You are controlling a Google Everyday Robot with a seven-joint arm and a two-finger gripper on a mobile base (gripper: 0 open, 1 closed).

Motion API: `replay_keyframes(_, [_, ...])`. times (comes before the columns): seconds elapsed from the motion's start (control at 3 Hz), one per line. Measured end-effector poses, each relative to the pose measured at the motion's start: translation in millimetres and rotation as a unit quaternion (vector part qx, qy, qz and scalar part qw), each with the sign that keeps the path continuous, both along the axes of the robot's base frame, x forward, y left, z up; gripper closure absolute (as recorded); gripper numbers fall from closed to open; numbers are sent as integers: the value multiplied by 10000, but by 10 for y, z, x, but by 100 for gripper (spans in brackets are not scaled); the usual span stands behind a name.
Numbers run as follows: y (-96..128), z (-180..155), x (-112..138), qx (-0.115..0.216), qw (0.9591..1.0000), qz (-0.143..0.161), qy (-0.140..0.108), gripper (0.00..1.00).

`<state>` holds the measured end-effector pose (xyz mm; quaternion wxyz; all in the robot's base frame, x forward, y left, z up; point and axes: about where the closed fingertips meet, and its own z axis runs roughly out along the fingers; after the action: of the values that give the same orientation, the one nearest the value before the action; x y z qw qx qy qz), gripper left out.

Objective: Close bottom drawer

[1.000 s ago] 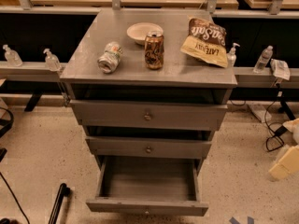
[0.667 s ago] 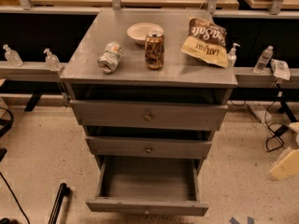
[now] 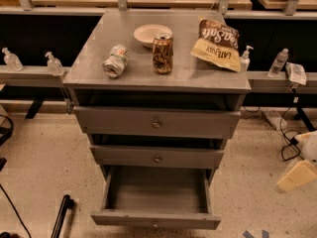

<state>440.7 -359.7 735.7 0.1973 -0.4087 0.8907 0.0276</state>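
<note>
The bottom drawer of the grey cabinet is pulled far out. Its inside is open to view and holds nothing. Its narrow scuffed front faces me, with the small round knob at the picture's lower edge. The mid-sized drawer and the tall top drawer above it each stand out slightly. A pale cream part of my gripper shows low at the right edge. It is well to the right of the cabinet and apart from the drawer.
On the cabinet top lie a white bowl, a brown can, a can on its side and a chip bag. Small bottles stand on side ledges. Cables lie on the right floor and a black bar is at lower left.
</note>
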Motion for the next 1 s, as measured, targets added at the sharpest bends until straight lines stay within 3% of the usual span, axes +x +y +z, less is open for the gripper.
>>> replay_keyframes(0.33, [70, -966, 37, 500, 9970, 260, 530, 0])
replay_keyframes(0.67, [133, -1661, 10, 990, 9918, 433, 679, 0])
replay_keyframes(1.0, [274, -2214, -97, 1494, 9835, 748, 694, 0])
